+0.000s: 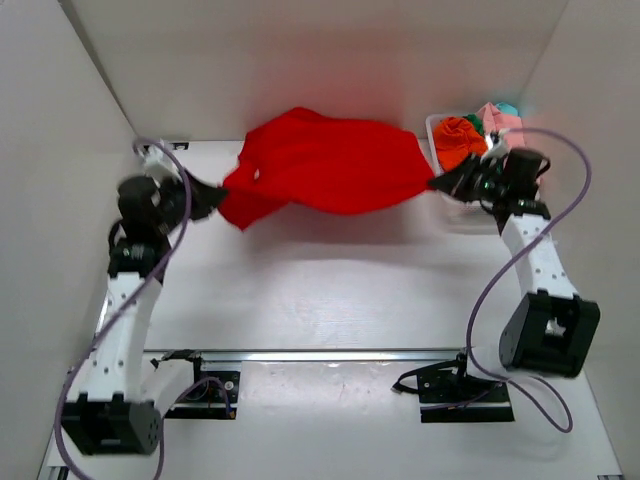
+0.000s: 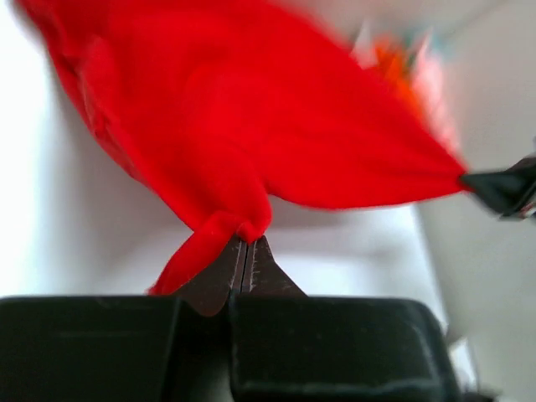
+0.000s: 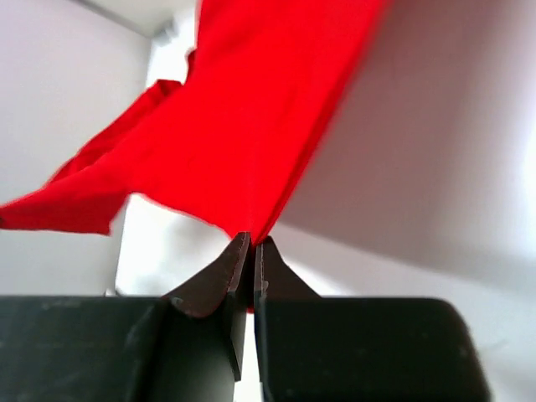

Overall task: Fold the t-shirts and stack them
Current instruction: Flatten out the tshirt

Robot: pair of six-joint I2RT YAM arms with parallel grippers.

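Between left hand (image 1: pixel 220 196) and right hand (image 1: pixel 438 183), red t-shirt (image 1: pixel 330 165) pinched, stretched sideways

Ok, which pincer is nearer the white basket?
Right. The right pincer is beside the basket; the left pincer holds the red t-shirt's far end, well away.

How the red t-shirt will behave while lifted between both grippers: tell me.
Likely floppy: the red t-shirt drapes and bunches between the left gripper and right gripper. Probably light: two fingertip pinches alone carry it. Such small pinches may slip.
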